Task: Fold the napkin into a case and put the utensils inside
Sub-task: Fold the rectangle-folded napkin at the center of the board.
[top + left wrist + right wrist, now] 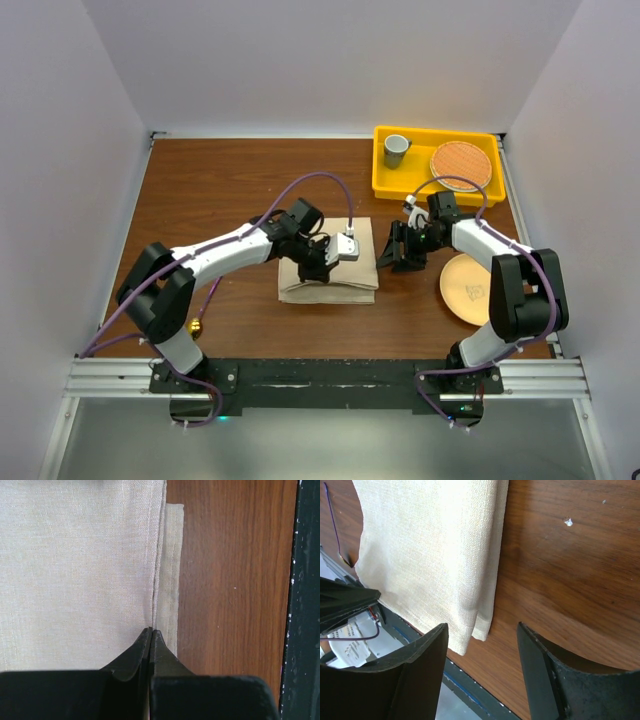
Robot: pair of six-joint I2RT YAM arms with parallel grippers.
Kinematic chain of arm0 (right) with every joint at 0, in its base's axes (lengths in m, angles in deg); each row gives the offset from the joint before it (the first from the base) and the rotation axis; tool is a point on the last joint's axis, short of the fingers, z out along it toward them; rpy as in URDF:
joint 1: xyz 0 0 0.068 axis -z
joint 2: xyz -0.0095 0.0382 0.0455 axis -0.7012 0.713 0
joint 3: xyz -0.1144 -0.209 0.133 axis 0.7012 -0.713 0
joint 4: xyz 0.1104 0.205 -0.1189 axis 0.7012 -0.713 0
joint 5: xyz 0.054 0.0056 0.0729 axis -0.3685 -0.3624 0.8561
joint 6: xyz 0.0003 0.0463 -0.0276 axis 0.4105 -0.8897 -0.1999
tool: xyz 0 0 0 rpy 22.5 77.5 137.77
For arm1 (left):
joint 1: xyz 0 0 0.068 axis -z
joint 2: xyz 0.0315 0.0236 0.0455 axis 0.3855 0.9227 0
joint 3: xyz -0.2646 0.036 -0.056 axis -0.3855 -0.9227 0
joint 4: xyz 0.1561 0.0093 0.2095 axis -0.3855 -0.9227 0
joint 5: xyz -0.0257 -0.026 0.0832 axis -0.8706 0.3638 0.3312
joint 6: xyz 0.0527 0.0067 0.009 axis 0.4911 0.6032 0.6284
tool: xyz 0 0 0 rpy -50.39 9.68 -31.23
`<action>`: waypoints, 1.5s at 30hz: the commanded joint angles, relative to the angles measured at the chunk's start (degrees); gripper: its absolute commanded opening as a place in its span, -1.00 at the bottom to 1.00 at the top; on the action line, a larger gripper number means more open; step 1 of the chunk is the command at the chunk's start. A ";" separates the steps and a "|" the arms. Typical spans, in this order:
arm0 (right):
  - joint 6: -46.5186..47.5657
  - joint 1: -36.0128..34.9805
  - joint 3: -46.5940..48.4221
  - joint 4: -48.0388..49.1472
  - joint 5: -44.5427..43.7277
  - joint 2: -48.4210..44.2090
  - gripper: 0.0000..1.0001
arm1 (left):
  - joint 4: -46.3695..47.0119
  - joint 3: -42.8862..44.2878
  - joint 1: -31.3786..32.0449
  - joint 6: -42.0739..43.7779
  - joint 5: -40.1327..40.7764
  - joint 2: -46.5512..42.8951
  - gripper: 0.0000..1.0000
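Observation:
The beige napkin (338, 285) lies folded in layers on the wooden table, in front of and between the arms. My left gripper (314, 270) is shut on it, holding the edge of the top layer up off the table. In the left wrist view its closed tips (151, 629) grip the napkin (75, 570) at the edge of the top layer, where a narrow strip of the lower layer shows. My right gripper (398, 258) stands open at the cloth's right edge. In the right wrist view its jaws (481, 625) straddle a corner of the napkin (430, 545) without touching it. The fork is out of view.
A small shiny gold thing (196, 325) lies by the left arm's base; I cannot tell if it is the spoon. A peach plate (463, 290) sits at the right. A yellow tray (382, 185) at the back right holds a grey cup (397, 148) and a round orange mat (461, 160).

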 commanded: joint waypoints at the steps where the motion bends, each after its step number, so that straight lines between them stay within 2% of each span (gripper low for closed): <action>1: -0.40 0.26 0.92 0.27 0.96 -0.30 0.19 | -1.00 -2.04 -0.07 3.05 -1.33 -0.80 -1.00; 10: -0.31 0.26 0.75 0.35 0.52 -0.12 0.07 | 1.19 -4.50 0.02 4.20 -0.54 0.96 -1.00; 19: -1.71 0.17 0.66 2.29 2.80 2.07 -0.05 | -1.44 -3.19 -0.07 7.36 -0.01 -0.54 -1.00; 35: -2.07 0.17 1.10 2.46 3.86 2.86 -0.06 | -2.14 -0.81 0.10 5.96 -3.35 -0.72 -1.00; 45: -1.89 0.08 0.75 2.38 3.50 2.60 -0.06 | -1.62 -2.48 0.45 6.40 -4.49 -0.45 -1.00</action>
